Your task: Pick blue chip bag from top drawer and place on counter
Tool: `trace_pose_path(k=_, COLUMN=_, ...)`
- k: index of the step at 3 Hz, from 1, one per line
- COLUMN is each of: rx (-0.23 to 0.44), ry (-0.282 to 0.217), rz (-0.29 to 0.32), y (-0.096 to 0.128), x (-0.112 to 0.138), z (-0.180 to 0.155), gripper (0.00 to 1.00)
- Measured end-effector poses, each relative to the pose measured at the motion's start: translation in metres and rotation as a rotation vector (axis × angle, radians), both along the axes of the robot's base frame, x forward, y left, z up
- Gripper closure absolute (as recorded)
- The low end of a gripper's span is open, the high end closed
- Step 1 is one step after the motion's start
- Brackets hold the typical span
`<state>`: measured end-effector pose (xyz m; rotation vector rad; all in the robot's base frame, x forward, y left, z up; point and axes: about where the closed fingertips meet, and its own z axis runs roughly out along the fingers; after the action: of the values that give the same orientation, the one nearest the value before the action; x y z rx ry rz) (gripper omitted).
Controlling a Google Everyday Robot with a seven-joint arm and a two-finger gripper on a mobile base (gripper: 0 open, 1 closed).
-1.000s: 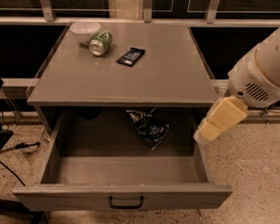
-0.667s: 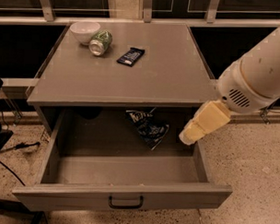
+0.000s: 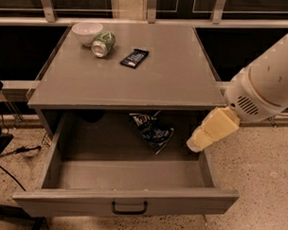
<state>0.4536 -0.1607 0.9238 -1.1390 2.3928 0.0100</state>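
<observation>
1. Over the right side of the open drawer (image 3: 127, 200) hangs the gripper (image 3: 196, 143), a pale yellow block slanting down and to the left from the white arm (image 3: 266, 88).
2. Its tip is close to the drawer's right inner wall, about level with the rim. Whether it is wide or narrow cannot be told from this view.
3. The bag (image 3: 152, 130), dark blue and crumpled with white lettering, lies on the drawer's floor at the back, a little right of centre, with its upper end under the counter's front edge.
4. Bag and gripper are apart, the gripper to the bag's right.
5. The drawer is pulled far out, with a black handle (image 3: 129, 208) at the centre of its front panel.
6. The counter (image 3: 149, 86) carries three things at its back left:
   - a white bowl (image 3: 87, 31);
   - a green can (image 3: 103, 43) on its side just beside the bowl;
   - a flat dark wrapper (image 3: 134, 58) to the can's right.
7. Speckled floor (image 3: 255, 187) shows to the right of the cabinet.
</observation>
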Motion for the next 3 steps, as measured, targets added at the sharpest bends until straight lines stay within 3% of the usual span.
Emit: trace_pose_path(k=3, rx=0.089, ry=0.053, rz=-0.231, y=0.007, x=-0.01, z=-0.068, gripper=0.0)
